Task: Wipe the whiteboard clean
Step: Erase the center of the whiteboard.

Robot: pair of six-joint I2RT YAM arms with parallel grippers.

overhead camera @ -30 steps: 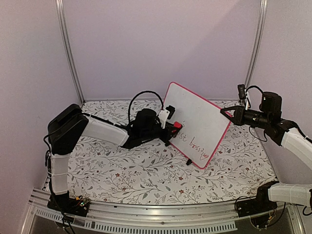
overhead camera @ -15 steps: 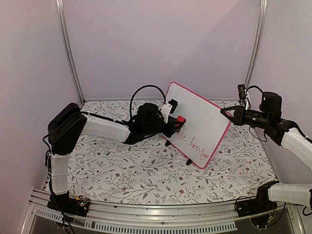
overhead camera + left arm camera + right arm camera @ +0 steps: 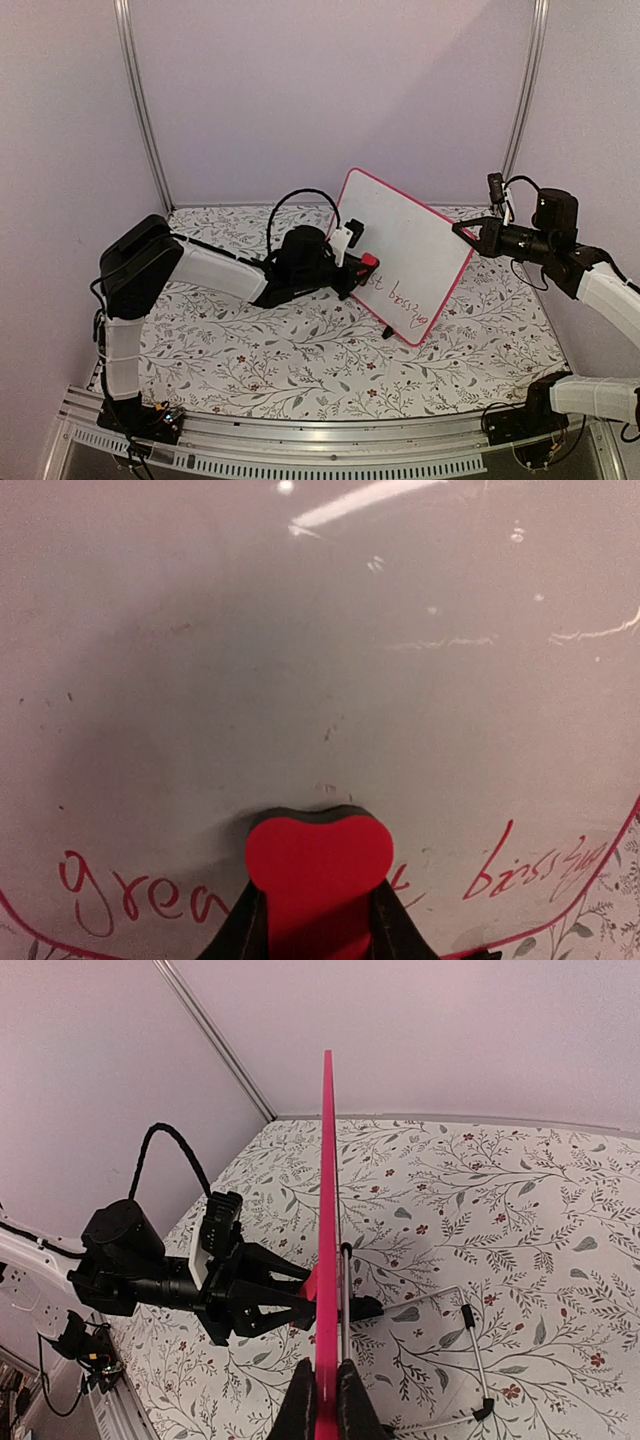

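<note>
Top external: the whiteboard (image 3: 405, 245) stands tilted on the floral tablecloth (image 3: 250, 350), just toward 2 o'clock of the table's centre, one black foot (image 3: 388, 333) showing under its lower edge; red handwriting (image 3: 395, 298) runs along that edge toward 5 o'clock, and the upper part of the face is blank; the left gripper (image 3: 361, 267) reaches in from 8 o'clock, clamped on a small red eraser (image 3: 367, 260) that meets the board's face near its 9 o'clock edge; the right gripper (image 3: 462, 232) comes in from 3 o'clock, closed on the board's right corner.

Left wrist: the board fills the frame, faintly smudged and streaked with glare at 12 o'clock; the eraser sits at 6 o'clock, pinched between two dark fingers (image 3: 245, 930) and pressed to the white surface; red script reading "grea" lies at 7 o'clock, and another word, hard to read, at 4 o'clock; the red frame curves along the bottom, with a sliver of cloth at 4 o'clock.

Right wrist: the board appears edge-on, a red line from 12 to 6 o'clock; the right fingers pinch that edge at 6 o'clock; the left gripper holds the eraser against the board's face at 8 o'clock; a wire stand (image 3: 467, 1317) props the board from behind at 4 o'clock, resting on the cloth.
</note>
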